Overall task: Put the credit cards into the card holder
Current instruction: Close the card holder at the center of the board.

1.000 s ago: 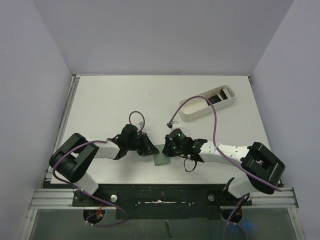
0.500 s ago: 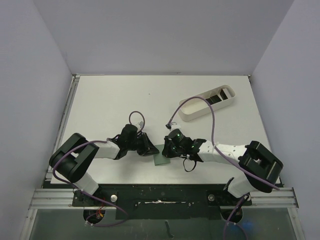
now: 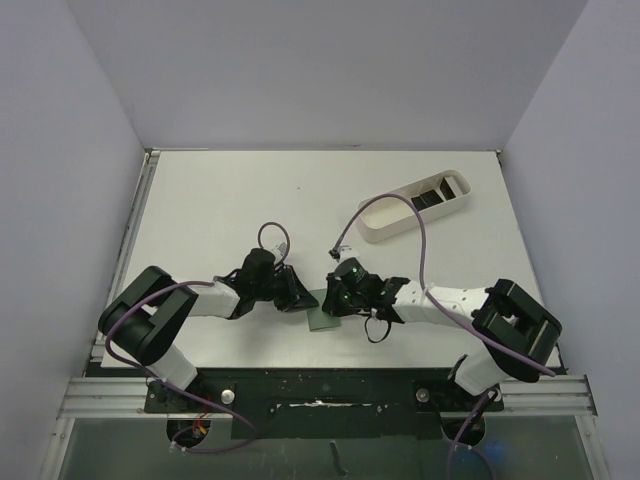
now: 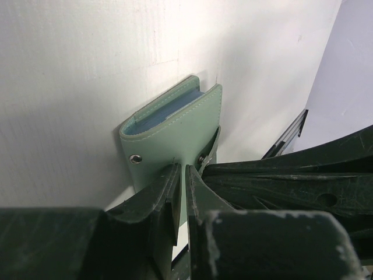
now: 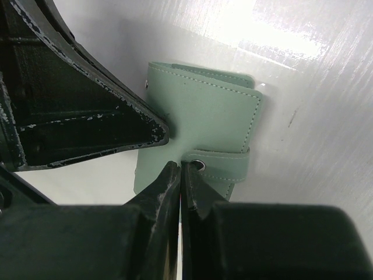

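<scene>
The card holder [image 3: 323, 319] is a folded grey-green wallet lying near the table's front middle. It shows in the left wrist view [image 4: 169, 131] with its bluish inner pockets facing away, and in the right wrist view [image 5: 204, 116] with its snap tab. My left gripper [image 3: 300, 300] is shut, its tips [image 4: 180, 170] on the holder's near edge with nothing between the fingers. My right gripper [image 3: 337, 301] is shut, its tips [image 5: 179, 166] against the holder next to the snap tab [image 5: 224, 166]. The black credit cards [image 3: 433, 195] lie in the white tray.
The long white oblong tray [image 3: 385, 225] stands at the back right, a purple cable arching over it. Both arms crowd the holder from either side. The table's front edge and metal rail [image 3: 320, 378] lie just in front of the grippers.
The right arm's elbow has shifted slightly left. Both grippers and the card holder stay where they were.
</scene>
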Robot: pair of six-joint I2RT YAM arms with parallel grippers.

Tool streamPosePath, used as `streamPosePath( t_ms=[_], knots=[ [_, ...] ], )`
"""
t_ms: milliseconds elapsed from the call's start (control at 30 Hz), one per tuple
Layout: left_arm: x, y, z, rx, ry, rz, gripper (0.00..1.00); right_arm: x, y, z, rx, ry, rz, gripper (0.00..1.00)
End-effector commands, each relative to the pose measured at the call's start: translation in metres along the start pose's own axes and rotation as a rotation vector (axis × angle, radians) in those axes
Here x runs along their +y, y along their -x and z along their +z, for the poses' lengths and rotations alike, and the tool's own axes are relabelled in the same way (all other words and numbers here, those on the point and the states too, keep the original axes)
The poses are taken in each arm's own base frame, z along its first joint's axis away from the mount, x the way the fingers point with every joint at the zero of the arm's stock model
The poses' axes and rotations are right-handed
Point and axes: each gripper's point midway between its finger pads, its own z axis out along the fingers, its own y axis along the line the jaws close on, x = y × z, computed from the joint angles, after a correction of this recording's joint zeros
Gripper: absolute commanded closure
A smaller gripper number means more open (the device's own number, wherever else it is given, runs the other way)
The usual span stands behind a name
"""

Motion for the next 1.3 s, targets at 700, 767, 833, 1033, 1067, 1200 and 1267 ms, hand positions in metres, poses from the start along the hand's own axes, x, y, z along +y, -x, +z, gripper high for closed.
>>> streamPosePath(
  t_ms=[700,767,833,1033,1067,1200,1267],
  knots=[
    [0.01,-0.001,0.0,-0.016,0.03,0.005,0.92,-0.004,0.008,0.001,-0.032,0.112,0.065,1.0],
    [0.01,0.0,0.0,-0.017,0.03,0.006,0.92,-0.004,0.009,-0.001,-0.034,0.109,0.061,1.0],
    [0.01,0.0,0.0,-0.018,0.031,0.005,0.91,-0.004,0.009,-0.003,-0.035,0.105,0.054,1.0],
    [0.011,0.0,0.0,-0.019,0.035,0.004,0.91,-0.002,0.007,-0.005,-0.036,0.089,0.03,1.0],
    [0.012,-0.001,0.001,-0.018,0.036,0.002,0.92,-0.001,0.007,-0.005,-0.037,0.085,0.026,1.0],
    [0.012,-0.001,0.001,-0.017,0.036,0.003,0.91,-0.002,0.006,-0.004,-0.027,0.066,0.013,1.0],
    [0.012,-0.001,0.001,-0.018,0.036,0.002,0.91,-0.003,0.005,-0.003,-0.026,0.056,0.006,1.0]
  ],
)
